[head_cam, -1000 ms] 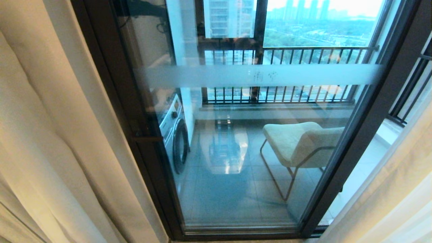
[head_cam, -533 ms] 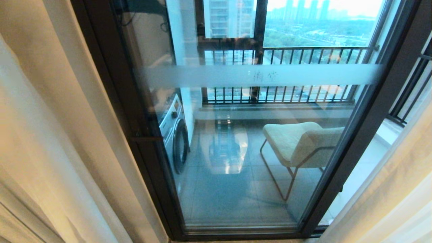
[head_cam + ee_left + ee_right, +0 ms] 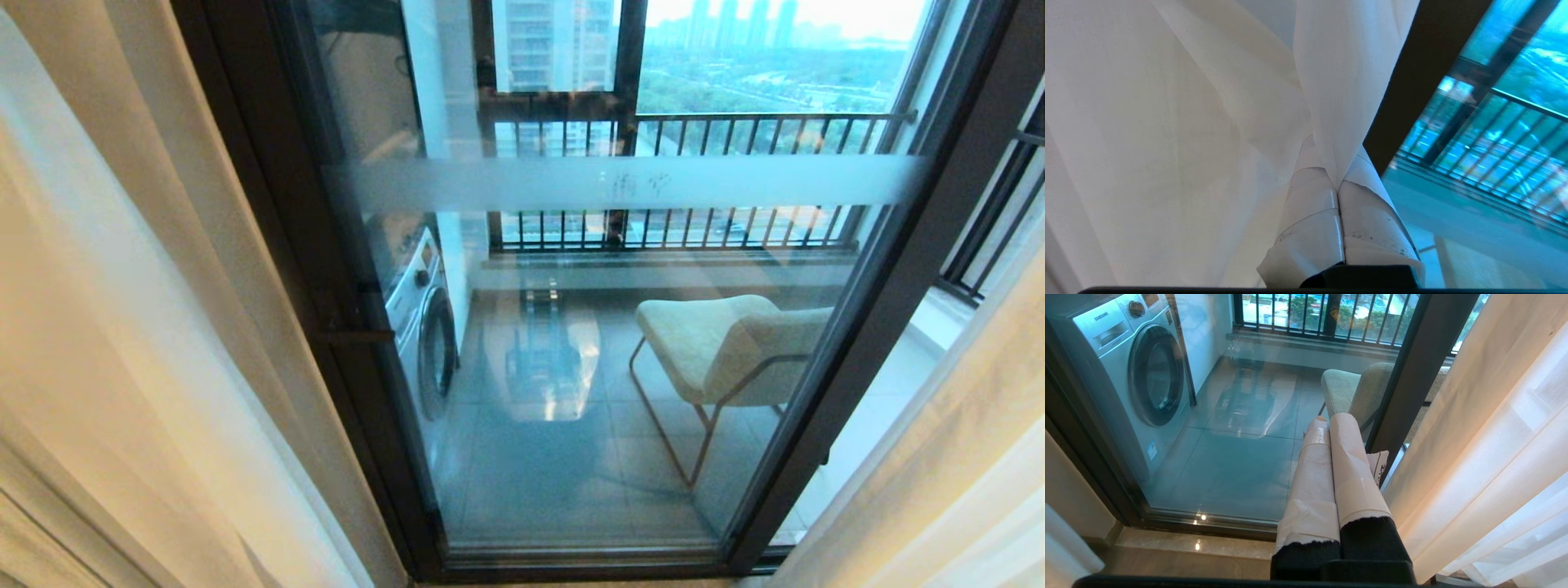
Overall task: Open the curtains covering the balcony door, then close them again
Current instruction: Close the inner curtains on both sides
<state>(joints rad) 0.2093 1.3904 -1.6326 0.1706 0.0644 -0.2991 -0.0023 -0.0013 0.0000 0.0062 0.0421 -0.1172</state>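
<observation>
Left tool (image 3: 1338, 192): fingers pressed together, pinching a fold of white sheer; outside the head view.
Right tool (image 3: 1331, 428): fingers together, nothing held; hangs in front of the glass, beside the right curtain panel.
Change: over the last second, the left curtains (image 3: 122, 327) have spread slightly toward the dark frame.
Meaning: judged as the start of the closing pull; most of the glass is not yet covered.
Balcony door (image 3: 620, 327): central, exposed, frosted band across the pane.
Curtains, appearance: cream drape with thin see-through sheer, pleated, gathered at both edges.
</observation>
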